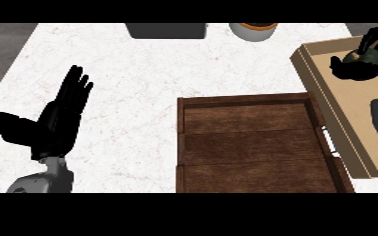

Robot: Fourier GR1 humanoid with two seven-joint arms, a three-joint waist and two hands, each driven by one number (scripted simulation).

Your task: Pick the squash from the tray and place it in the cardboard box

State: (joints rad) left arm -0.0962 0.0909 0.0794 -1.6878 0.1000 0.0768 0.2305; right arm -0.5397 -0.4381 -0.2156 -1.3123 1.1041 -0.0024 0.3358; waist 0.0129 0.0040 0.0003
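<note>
The dark wooden tray (251, 105) lies at the lower middle with nothing on its boards. At the right edge stands the tan cardboard box (314, 77). Inside the box's opening my right hand (354, 70) curls its black fingers and thumb round a small olive-green thing, the squash (359, 56), most of which is hidden by the hand. Whether the squash touches the box floor I cannot tell. My left hand (59, 117) rests open at the left over the white counter, fingers up, far from the tray and the box.
A dark grey container (166, 30) sits at the counter's far edge, with a white pot with an orange rim (253, 31) to its right. The tray's right side, with a white handle (328, 141), lies against the box.
</note>
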